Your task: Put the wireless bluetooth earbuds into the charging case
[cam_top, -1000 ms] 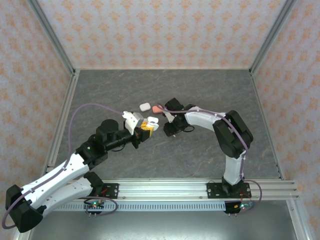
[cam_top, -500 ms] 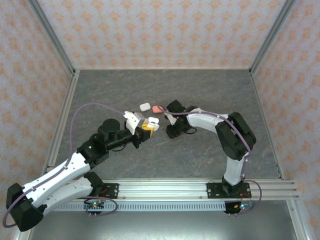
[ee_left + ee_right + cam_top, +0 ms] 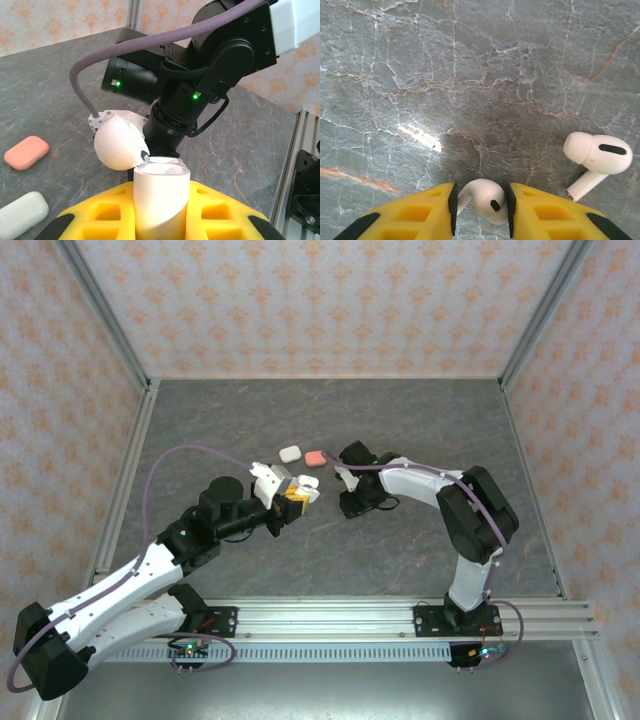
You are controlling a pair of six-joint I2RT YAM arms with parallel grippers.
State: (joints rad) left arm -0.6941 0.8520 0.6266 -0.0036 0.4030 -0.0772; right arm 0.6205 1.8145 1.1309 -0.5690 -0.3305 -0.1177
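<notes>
The left gripper (image 3: 293, 497) has its jaws clamped on the open white charging case (image 3: 161, 197) at frame bottom. The right gripper (image 3: 481, 202) has its jaws part open around a white earbud (image 3: 489, 199) at bottom centre. A second earbud (image 3: 598, 156) lies on the bench (image 3: 420, 75) at the frame's right.

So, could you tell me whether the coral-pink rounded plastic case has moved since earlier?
No. The coral-pink rounded plastic case keeps its gap to the grey table's back edge and the white rounded case.

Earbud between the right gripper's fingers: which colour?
The earbud is white, best seen from the right wrist.
</notes>
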